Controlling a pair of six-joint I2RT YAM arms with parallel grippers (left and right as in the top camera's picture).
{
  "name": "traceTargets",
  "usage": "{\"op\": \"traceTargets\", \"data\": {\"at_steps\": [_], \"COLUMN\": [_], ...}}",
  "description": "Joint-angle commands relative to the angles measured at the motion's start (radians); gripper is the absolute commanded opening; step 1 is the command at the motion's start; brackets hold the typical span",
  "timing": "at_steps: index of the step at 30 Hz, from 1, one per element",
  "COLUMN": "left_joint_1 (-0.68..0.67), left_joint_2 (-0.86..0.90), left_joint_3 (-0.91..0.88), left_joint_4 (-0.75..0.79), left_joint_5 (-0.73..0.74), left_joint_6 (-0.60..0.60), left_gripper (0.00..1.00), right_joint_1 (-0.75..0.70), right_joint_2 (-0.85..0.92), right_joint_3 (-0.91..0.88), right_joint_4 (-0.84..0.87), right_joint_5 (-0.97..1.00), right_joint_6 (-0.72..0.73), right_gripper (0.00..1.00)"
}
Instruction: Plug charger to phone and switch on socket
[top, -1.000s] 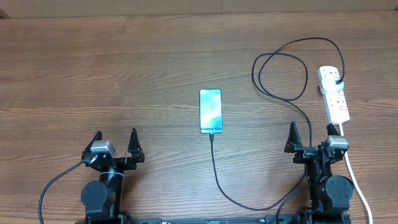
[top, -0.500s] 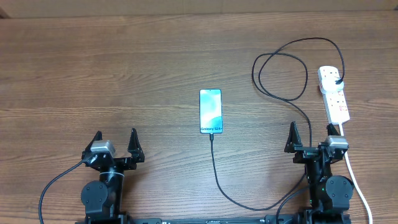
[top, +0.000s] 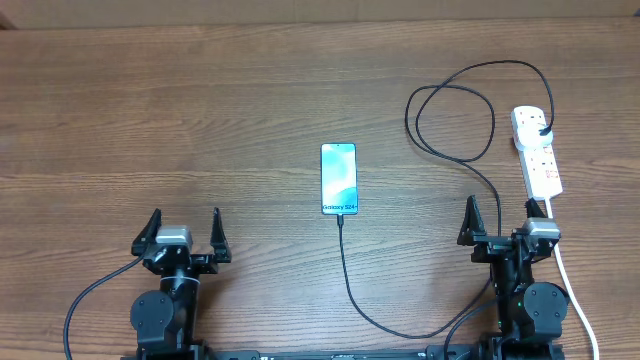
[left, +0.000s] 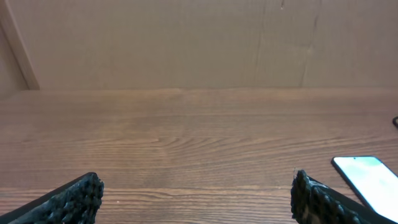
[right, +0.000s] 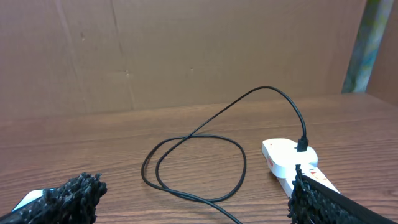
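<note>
The phone (top: 339, 179) lies flat at the table's middle, screen up; its corner shows in the left wrist view (left: 368, 177). The black charger cable (top: 352, 285) meets the phone's near end, curves right, loops (right: 199, 163) and its plug sits in the far end of the white socket strip (top: 537, 152), also in the right wrist view (right: 287, 156). My left gripper (top: 183, 236) is open and empty at the near left, fingertips apart (left: 193, 190). My right gripper (top: 499, 223) is open and empty just in front of the strip (right: 196, 196).
The strip's thick white cord (top: 575, 295) runs down the near right past my right arm. A brown board wall (left: 199, 43) stands behind the wooden table (top: 200, 120).
My left gripper has turned slightly. Nothing else has moved.
</note>
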Motion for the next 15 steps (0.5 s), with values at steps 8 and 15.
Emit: {"op": "traceTargets", "data": {"at_steps": [8,15], "left_joint_1": [-0.007,-0.006], "left_joint_2": [-0.008,-0.008], "left_joint_3": [-0.004,-0.004], "left_joint_4": [-0.003,-0.004], "left_joint_5": [0.011,-0.007], "left_joint_6": [0.045,0.045], "left_gripper": [1.0,0.99], "right_joint_1": [-0.004,-0.004], "right_joint_2": [-0.01,-0.01], "right_joint_3": [-0.011,-0.011], "right_joint_4": [0.0,0.0], "right_joint_5": [-0.005,-0.005], "right_joint_6": [-0.005,-0.005], "right_gripper": [1.0,1.0]}}
